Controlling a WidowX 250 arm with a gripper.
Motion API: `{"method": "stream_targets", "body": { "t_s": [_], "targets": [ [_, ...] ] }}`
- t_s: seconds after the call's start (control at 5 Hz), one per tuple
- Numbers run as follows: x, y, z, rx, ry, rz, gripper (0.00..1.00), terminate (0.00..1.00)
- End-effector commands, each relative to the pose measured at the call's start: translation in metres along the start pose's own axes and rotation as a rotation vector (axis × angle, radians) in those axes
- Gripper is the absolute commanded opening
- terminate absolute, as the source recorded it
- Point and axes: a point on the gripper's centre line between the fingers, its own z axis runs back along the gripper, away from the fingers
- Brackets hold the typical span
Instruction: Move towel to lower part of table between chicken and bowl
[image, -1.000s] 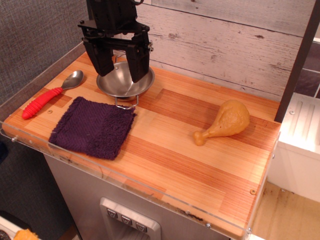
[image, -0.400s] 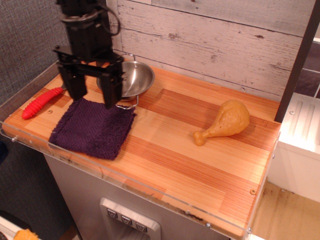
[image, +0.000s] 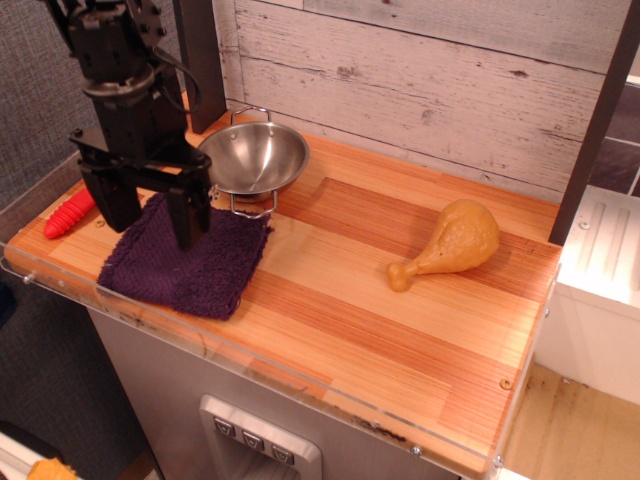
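Red ribbed plastic spoon handle (image: 68, 214) pokes out at the far left of the wooden butcher-block tabletop (image: 400, 330). Just right of it the black robot gripper (image: 152, 210) hangs over the dark purple knitted towel (image: 190, 262), jaws spread wide with nothing between them. Behind the towel's right corner sits the small shiny steel bowl (image: 255, 157). Well apart to the right lies the tan-yellow plastic chicken drumstick (image: 450, 242).
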Motion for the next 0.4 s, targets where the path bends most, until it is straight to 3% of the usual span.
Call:
{"method": "stream_targets", "body": {
  "t_s": [0.0,0.2],
  "targets": [
    [0.0135,0.0113,-0.0171,0.021,-0.091,0.026,1.00,0.00],
    [0.0222,0.0143,-0.0213,0.005,-0.055,0.009,1.00,0.00]
  ]
}}
